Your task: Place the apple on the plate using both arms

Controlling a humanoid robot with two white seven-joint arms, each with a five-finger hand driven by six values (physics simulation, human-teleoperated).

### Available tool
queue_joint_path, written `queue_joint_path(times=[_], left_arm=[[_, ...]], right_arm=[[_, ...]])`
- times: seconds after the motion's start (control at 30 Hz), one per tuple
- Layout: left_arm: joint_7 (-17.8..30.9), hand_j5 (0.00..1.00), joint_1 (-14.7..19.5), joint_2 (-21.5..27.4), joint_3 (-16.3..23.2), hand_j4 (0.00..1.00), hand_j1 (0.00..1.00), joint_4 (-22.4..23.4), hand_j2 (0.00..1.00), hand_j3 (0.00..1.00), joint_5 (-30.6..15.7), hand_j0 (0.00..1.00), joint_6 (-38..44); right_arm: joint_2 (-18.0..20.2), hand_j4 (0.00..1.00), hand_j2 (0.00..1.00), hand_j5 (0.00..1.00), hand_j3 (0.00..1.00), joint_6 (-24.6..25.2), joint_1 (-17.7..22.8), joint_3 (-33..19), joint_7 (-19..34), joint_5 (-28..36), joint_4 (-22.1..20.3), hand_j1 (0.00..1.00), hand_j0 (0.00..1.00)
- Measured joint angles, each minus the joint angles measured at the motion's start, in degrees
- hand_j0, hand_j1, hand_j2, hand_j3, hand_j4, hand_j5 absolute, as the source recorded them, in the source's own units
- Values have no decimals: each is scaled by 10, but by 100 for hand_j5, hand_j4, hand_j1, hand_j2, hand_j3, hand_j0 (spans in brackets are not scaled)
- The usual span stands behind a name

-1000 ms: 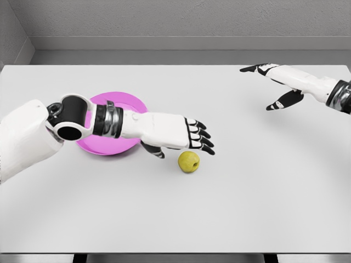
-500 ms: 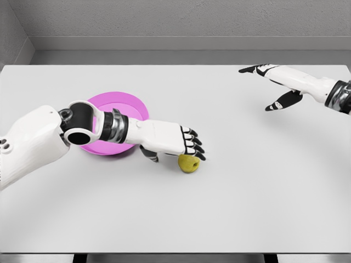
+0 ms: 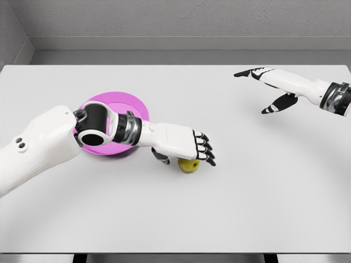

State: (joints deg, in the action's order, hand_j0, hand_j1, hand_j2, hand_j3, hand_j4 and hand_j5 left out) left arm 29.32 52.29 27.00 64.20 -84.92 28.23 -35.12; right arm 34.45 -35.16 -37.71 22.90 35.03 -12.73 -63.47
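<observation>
The left hand (image 3: pixel 184 146) lies palm-down over the apple (image 3: pixel 190 164), its fingers (image 3: pixel 204 148) stretched forward and a little spread, and the thumb (image 3: pixel 160 156) hangs down on the near-left side of the fruit. The palm covers the apple's top and seems to touch it, but the fingers are not curled around it, so this is a loose, unclosed hold at most. The yellow-green apple sits on the grey table (image 3: pixel 247 197), just right of the pink plate (image 3: pixel 131 107) and apart from its rim. The left forearm crosses over the front of the plate. The right hand (image 3: pixel 269 87) hovers far off near the table's back right edge, fingers extended and thumb hanging apart, holding nothing. No writing or labels can be read anywhere.
</observation>
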Motion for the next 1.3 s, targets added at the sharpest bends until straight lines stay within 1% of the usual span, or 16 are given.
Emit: queue_joint_path(times=[0.47,0.57,0.7,0.8,0.93,0.97,1.03,1.1,1.3], left_arm=[[1,90,0,0,5,90,90,0,90,90,18,90,0],[1,86,1,0,9,86,86,1,86,86,22,86,0],[0,86,1,-1,14,86,86,3,86,86,32,86,0],[0,83,1,-3,16,83,83,5,83,83,38,83,0],[0,82,0,-7,16,82,82,6,82,82,40,82,0],[0,80,0,-7,17,80,80,6,80,80,40,80,0],[0,74,0,-7,17,74,74,6,74,74,40,74,0],[0,71,0,-7,17,71,71,6,71,71,41,71,0],[-1,66,0,-7,19,66,66,6,66,66,41,66,0]], right_arm=[[-1,100,100,100,100,0,-4,9,0,0,0,100,100],[-1,100,100,100,100,0,-4,9,0,0,0,100,100],[-1,100,100,100,100,0,-4,10,0,0,0,100,100],[-1,100,100,100,100,0,-4,10,0,0,0,100,100],[-1,100,100,100,100,0,-4,10,0,0,0,100,100],[-1,100,100,100,100,0,-3,10,0,0,0,100,100],[-2,100,100,100,100,0,-2,10,0,0,0,100,100],[-2,100,100,100,100,0,-1,10,0,0,0,100,100],[-3,100,100,100,100,0,-4,10,0,0,0,100,100]])
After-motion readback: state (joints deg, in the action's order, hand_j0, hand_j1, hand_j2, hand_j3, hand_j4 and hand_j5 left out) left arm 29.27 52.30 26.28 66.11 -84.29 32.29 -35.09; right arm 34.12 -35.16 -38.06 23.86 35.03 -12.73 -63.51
